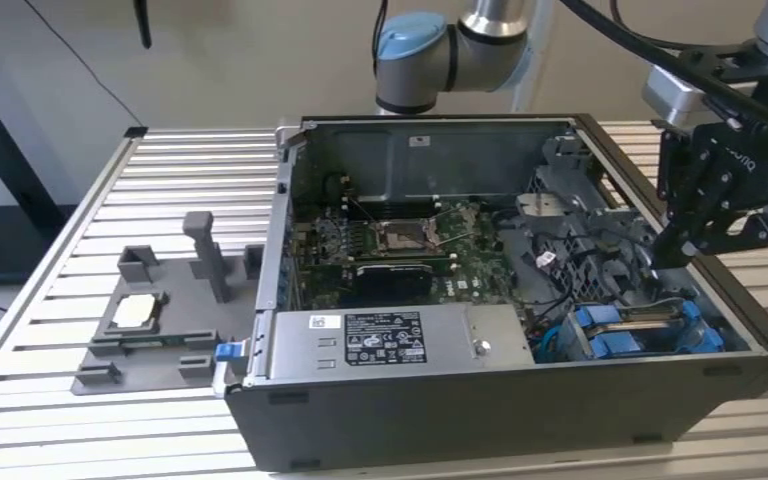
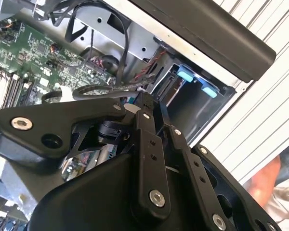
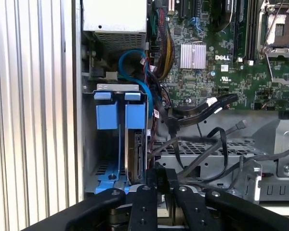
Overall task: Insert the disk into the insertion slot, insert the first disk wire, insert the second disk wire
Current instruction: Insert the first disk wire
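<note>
The disk (image 3: 136,155) stands on edge in the insertion slot (image 3: 90,144), its blue bracket tabs (image 3: 118,115) at the cage mouth. In the exterior view the disk's blue bracket (image 1: 638,330) sits in the drive cage (image 1: 738,330) at the case's near right corner. My gripper (image 1: 671,255) hangs above and just behind that cage, apart from the disk. Its fingers (image 3: 151,185) are drawn together, not quite shut, most likely with something held between them. Loose black wires with connectors (image 3: 216,102) lie beside the cage, and one more wire end (image 3: 239,126) is close by.
The open black case (image 1: 491,420) lies on a slatted metal table (image 1: 184,160). Inside are the silver power-supply box (image 1: 384,335), the green motherboard (image 1: 418,245) and a blue cable (image 3: 130,57). A grey holder plate with upright posts (image 1: 144,335) sits at the exterior view's left.
</note>
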Motion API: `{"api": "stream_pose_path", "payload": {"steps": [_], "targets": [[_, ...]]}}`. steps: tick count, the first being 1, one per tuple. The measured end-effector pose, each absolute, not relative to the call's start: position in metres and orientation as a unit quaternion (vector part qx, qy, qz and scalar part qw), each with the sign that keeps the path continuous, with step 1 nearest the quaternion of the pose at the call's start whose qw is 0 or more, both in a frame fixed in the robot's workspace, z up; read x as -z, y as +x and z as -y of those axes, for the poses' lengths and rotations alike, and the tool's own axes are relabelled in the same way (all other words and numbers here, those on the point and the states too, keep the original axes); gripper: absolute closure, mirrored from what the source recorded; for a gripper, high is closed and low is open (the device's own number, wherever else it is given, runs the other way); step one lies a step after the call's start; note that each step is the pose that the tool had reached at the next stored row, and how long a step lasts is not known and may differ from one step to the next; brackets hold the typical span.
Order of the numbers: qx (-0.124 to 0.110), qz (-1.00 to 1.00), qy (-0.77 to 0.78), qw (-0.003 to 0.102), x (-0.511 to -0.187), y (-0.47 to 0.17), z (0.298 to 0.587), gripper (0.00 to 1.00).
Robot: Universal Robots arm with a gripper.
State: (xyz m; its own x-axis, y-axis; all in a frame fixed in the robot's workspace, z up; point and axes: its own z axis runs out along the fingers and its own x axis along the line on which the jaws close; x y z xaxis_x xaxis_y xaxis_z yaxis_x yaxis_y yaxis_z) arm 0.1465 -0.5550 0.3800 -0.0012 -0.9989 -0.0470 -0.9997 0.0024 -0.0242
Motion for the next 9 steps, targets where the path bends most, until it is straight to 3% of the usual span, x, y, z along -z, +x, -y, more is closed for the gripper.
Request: {"api": "stream_pose_path", "payload": {"steps": [9], "targets": [[-0.012, -0.708, -0.706, 0.021, -0.366, 0.152, 0.56, 0.81]]}}
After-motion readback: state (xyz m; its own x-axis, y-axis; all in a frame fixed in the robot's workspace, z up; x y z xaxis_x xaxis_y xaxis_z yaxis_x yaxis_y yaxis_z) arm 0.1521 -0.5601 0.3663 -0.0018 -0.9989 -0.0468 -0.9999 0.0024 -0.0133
